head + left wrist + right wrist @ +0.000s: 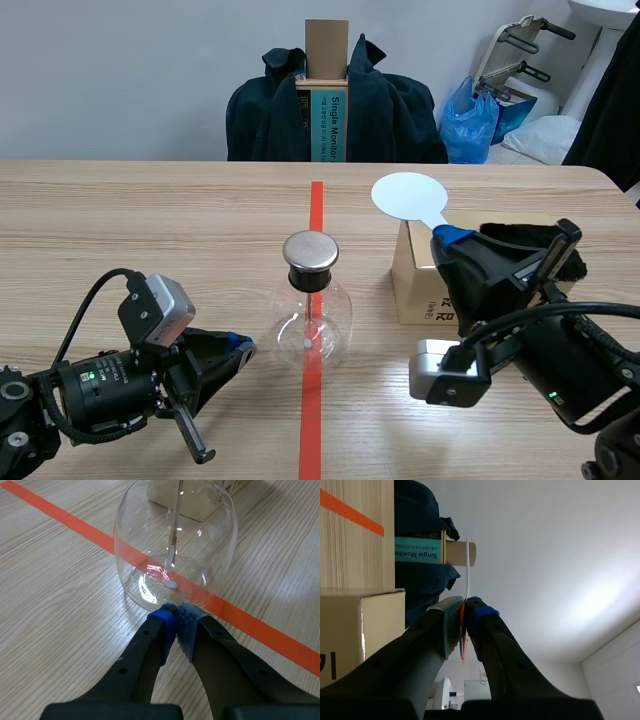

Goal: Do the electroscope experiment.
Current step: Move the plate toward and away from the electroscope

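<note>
The electroscope (311,300), a round glass flask with a metal cap, stands on the red tape line at mid-table. A thin rod with a foil leaf (171,555) hangs inside the flask (175,545). My left gripper (240,348) lies low on the table just left of the flask. It is shut on nothing, and its tips (176,612) are almost at the glass. My right gripper (450,238) is raised over the cardboard box and shut on the handle of a white round paddle (408,195). The right wrist view shows that paddle (467,565) edge-on between the pads.
A cardboard box (420,285) stands right of the flask, with a black furry cloth (530,235) on top. Beyond the far table edge are a chair draped with a dark jacket (390,110) and a blue bag (478,120).
</note>
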Robot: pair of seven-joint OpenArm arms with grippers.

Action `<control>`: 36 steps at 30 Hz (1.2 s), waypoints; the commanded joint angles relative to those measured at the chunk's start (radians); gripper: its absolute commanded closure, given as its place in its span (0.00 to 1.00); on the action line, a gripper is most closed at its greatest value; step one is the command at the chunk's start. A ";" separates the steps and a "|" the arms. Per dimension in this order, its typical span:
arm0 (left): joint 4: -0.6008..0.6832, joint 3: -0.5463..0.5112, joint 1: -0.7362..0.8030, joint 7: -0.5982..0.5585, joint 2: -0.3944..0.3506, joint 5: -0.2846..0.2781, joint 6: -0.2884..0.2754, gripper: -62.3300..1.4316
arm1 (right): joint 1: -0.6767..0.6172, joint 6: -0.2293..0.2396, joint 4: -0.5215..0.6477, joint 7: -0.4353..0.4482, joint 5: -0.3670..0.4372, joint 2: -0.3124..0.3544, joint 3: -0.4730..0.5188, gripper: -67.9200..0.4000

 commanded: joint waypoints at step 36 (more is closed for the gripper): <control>0.019 -0.010 0.000 -0.013 0.002 -0.010 -0.003 0.93 | 0.014 -0.003 0.026 0.428 0.010 0.016 0.014 0.98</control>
